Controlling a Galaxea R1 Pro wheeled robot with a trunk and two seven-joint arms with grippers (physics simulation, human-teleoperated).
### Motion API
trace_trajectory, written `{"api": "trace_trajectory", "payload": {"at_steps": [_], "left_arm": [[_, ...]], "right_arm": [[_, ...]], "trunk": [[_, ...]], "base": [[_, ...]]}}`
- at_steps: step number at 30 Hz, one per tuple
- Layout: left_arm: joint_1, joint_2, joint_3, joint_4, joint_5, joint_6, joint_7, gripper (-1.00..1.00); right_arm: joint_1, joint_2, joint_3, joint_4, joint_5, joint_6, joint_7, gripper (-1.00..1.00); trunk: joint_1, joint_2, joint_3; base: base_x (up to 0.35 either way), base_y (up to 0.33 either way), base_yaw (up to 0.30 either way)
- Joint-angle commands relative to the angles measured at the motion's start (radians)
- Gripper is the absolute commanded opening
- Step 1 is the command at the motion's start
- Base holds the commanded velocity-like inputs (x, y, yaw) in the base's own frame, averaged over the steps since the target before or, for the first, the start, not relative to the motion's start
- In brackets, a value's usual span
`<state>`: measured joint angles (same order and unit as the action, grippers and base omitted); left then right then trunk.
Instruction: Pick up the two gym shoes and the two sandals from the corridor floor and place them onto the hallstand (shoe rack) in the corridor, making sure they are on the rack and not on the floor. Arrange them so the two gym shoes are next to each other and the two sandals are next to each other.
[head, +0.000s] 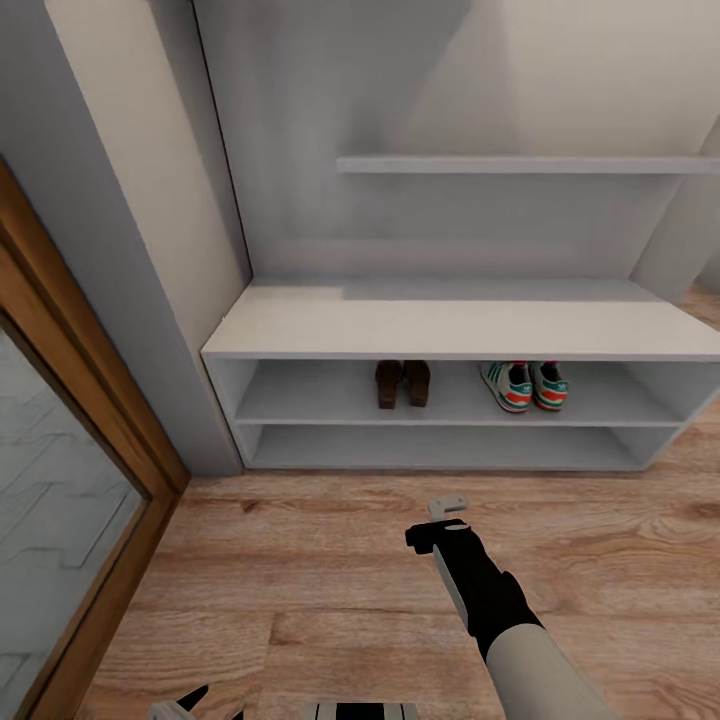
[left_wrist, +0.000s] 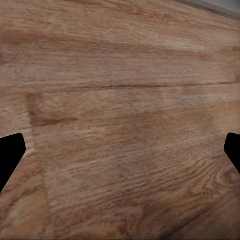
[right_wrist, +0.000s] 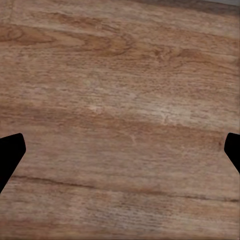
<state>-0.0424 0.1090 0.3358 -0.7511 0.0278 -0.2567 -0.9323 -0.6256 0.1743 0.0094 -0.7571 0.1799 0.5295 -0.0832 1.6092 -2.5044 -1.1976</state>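
Note:
The pale grey hallstand (head: 460, 330) stands against the wall ahead. On its upper open shelf row the two dark brown sandals (head: 402, 383) sit side by side, heels toward me. To their right on the same row the two gym shoes (head: 525, 386) stand together, teal heels facing out. My right gripper (head: 447, 510) hovers over the corridor floor (head: 330, 560) in front of the rack, and its fingertips (right_wrist: 10, 155) are spread wide with nothing between them. My left gripper (left_wrist: 120, 155) is low at the near edge, also open over bare planks.
A wood-framed glass door (head: 60, 480) lines the left side. A grey wall corner (head: 150, 330) juts out beside the rack's left end. An upper shelf (head: 520, 165) hangs on the back panel. The bench top (head: 450, 325) and lower shelf row (head: 440, 445) hold nothing.

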Motion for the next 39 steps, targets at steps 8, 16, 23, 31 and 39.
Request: {"api": "trace_trajectory", "payload": {"at_steps": [8,16,23,31,39], "left_arm": [[0.000,0.002,0.002,0.001,0.005,-0.002,-0.005,1.00],[0.000,0.003,0.003,0.001,0.006,-0.003,-0.004,1.00],[-0.001,0.003,0.003,0.002,0.005,-0.001,-0.003,1.00],[0.000,0.006,0.004,0.009,0.003,-0.001,0.002,1.00],[-0.001,0.008,0.006,0.013,0.002,-0.001,0.005,1.00]], "right_arm": [[0.000,0.000,0.001,-0.002,0.005,0.006,-0.001,1.00],[0.000,0.000,0.001,-0.003,0.005,0.005,-0.001,1.00],[0.001,0.000,0.001,-0.001,0.005,0.003,0.000,1.00],[0.004,0.000,0.000,0.054,0.004,-0.036,0.005,1.00],[0.004,0.000,0.000,0.256,0.006,-0.266,0.117,1.00]], "trunk": [[0.000,0.000,-0.001],[-0.004,0.002,0.030],[-0.007,0.003,0.057],[-0.021,0.025,0.086],[-0.051,0.081,0.111]], "base": [[-0.006,-0.001,0.000],[0.000,0.000,0.000],[0.000,0.000,0.000],[0.000,0.000,0.000],[0.000,0.000,0.000]]}}
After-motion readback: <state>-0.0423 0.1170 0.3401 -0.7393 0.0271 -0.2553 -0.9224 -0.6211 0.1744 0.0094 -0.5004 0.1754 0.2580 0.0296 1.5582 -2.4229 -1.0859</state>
